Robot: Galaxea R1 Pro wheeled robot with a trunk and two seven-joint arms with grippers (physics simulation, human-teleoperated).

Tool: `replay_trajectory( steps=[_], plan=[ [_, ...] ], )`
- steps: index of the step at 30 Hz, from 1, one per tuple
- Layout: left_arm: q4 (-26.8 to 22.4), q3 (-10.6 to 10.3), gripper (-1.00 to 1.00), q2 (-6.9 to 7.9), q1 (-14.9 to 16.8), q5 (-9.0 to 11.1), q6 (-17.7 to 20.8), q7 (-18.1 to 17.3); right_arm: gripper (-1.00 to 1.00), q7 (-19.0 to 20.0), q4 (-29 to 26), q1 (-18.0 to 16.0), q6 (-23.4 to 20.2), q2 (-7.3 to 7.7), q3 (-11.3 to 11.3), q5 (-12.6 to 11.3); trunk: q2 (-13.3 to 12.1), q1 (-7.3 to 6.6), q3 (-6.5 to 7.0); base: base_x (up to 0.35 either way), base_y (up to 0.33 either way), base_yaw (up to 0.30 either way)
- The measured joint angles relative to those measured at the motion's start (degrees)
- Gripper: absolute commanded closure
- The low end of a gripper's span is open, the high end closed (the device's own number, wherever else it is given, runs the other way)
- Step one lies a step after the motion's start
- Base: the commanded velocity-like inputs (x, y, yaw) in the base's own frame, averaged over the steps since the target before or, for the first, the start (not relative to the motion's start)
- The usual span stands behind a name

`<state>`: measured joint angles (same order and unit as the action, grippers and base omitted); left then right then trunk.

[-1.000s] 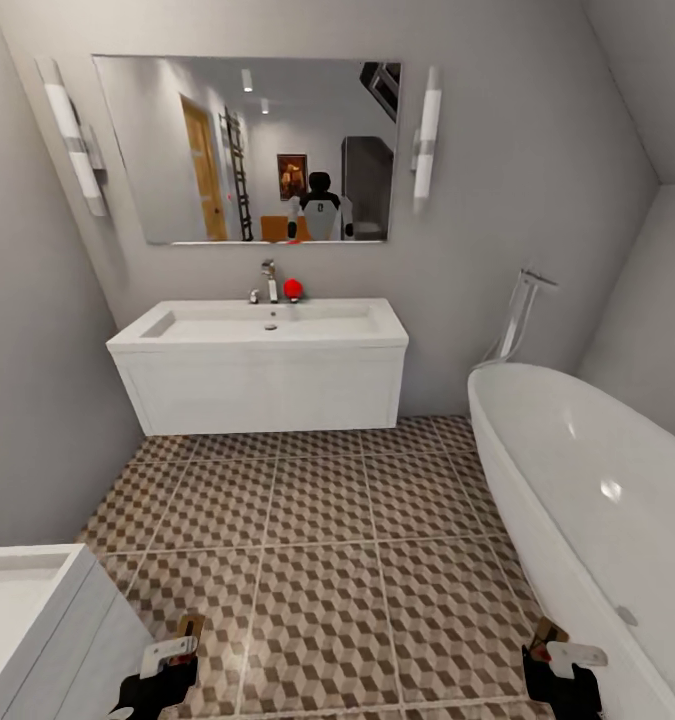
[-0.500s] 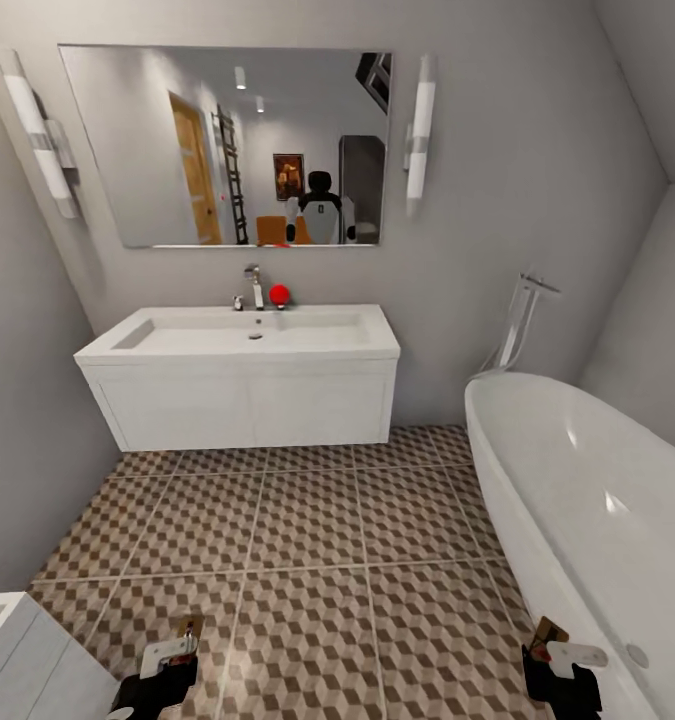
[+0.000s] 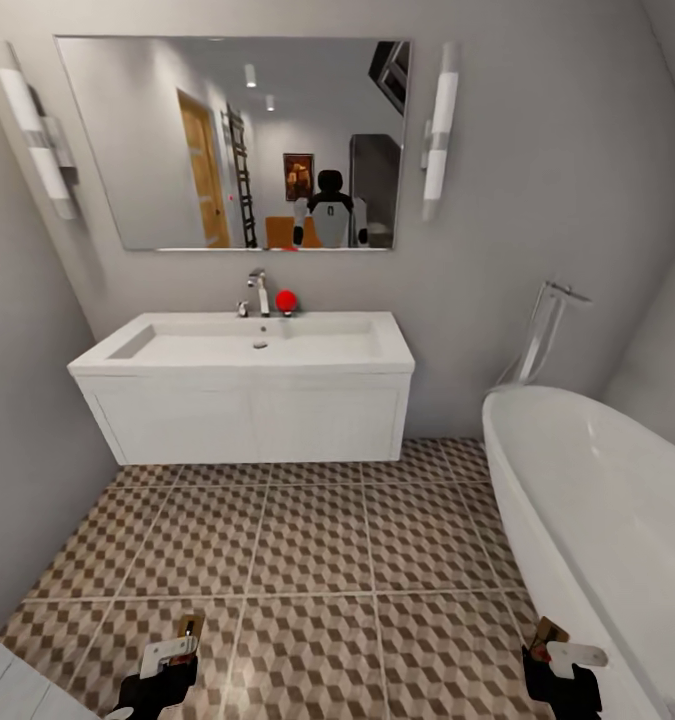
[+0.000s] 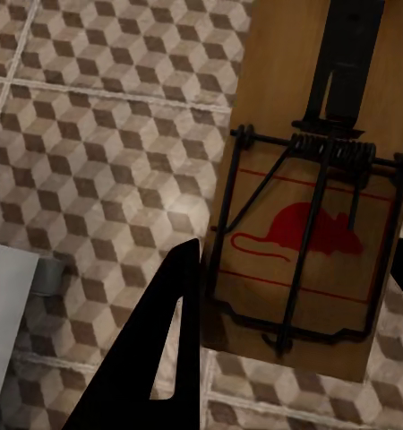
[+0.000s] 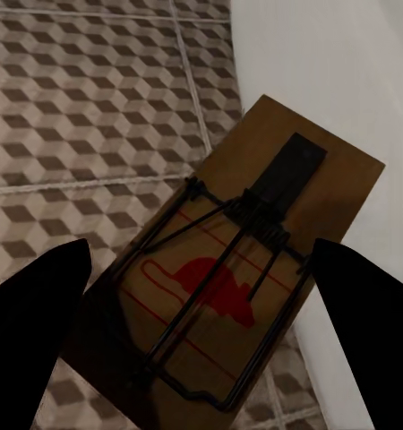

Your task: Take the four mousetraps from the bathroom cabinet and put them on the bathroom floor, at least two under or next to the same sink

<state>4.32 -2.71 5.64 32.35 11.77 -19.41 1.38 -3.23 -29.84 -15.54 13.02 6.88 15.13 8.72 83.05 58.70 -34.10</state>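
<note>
Between black hand (image 4: 255, 358) fingers, flat wooden mousetrap (image 4: 313, 224), cube-patterned tiled bathroom floor (image 3: 317, 540)

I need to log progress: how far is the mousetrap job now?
Partly done: each hand carries one mousetrap, the left hand its mousetrap, the right hand another. None lies on the bathroom floor near the sink yet; placing remains.
</note>
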Motion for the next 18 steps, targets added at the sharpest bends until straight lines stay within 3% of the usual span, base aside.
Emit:
replay_trajectory(
  steps=[18],
  plan=[
    [0.0,0.0,1.0,0.0,0.0,0.0,0.0,0.0,1.0,0.1,0.0,0.0,0.0,0.0,0.0,0.0,0.0,0.0,0.0,0.268,0.0,0.002]
  ],
)
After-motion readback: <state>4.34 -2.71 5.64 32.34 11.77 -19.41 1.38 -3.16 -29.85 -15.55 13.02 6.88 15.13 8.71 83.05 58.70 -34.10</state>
